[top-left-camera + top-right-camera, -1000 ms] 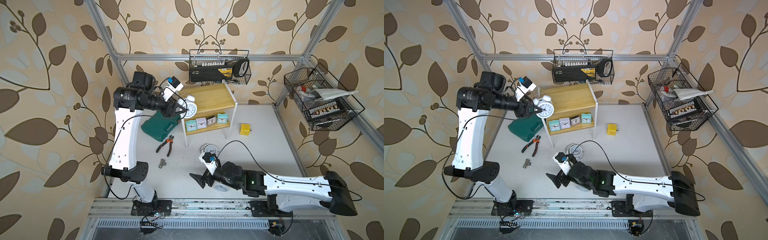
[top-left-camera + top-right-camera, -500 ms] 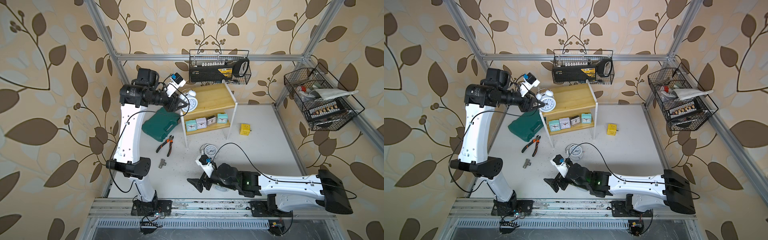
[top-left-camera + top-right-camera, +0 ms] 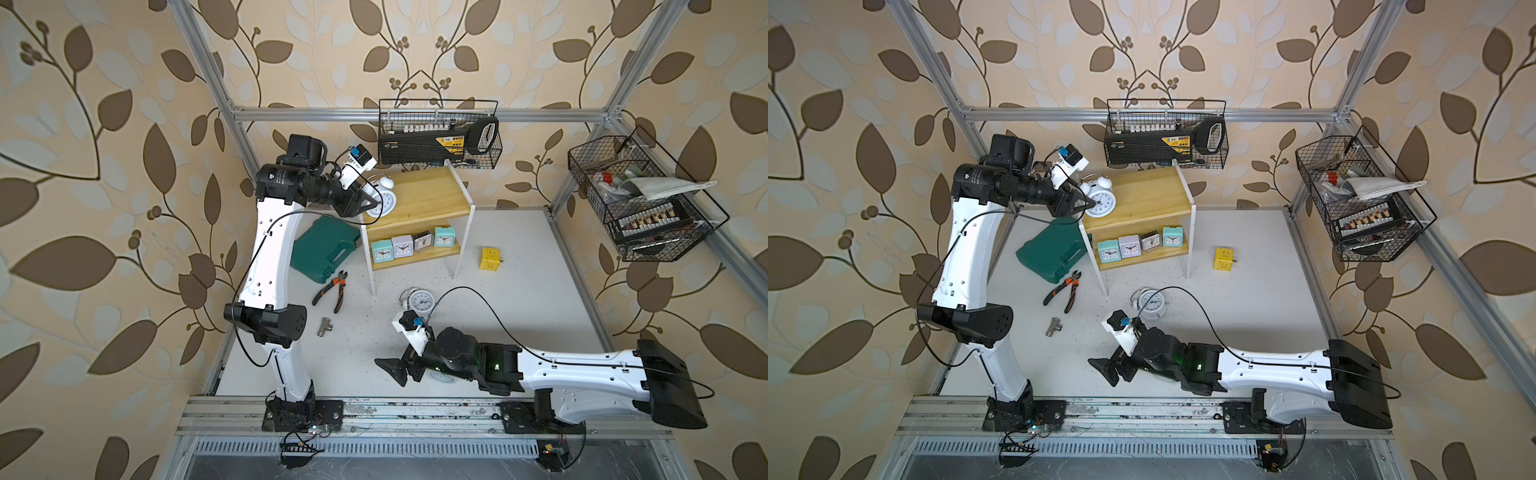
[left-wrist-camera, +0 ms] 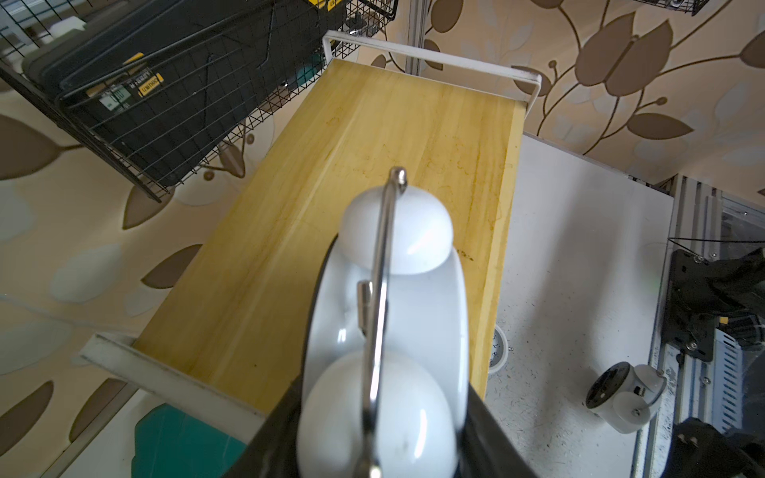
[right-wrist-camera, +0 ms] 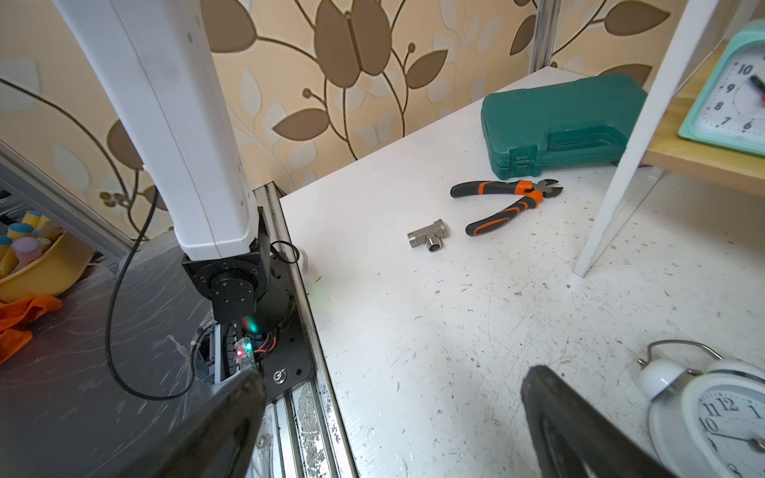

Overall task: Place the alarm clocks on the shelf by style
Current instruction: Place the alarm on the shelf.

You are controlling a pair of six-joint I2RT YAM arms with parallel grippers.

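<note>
Left pincer (image 3: 372, 203) is partly closed, clamped on a white twin-bell clock (image 3: 385, 203) and holding it upright at the left end of the shelf (image 3: 428, 195) top board; cannot tell whether the clock touches the board. Lower board holds a row of four square clocks: mint clock (image 3: 381, 252), lilac clock (image 3: 402, 247), grey clock (image 3: 423, 241), second mint clock (image 3: 444, 237). Second round clock (image 3: 420, 300) sits on the surface (image 3: 519, 299) just in front of the shelf. Third round clock (image 4: 621, 393) lies near the front edge. Right pincer (image 3: 401, 370) is spread wide and empty, low by the front edge.
</note>
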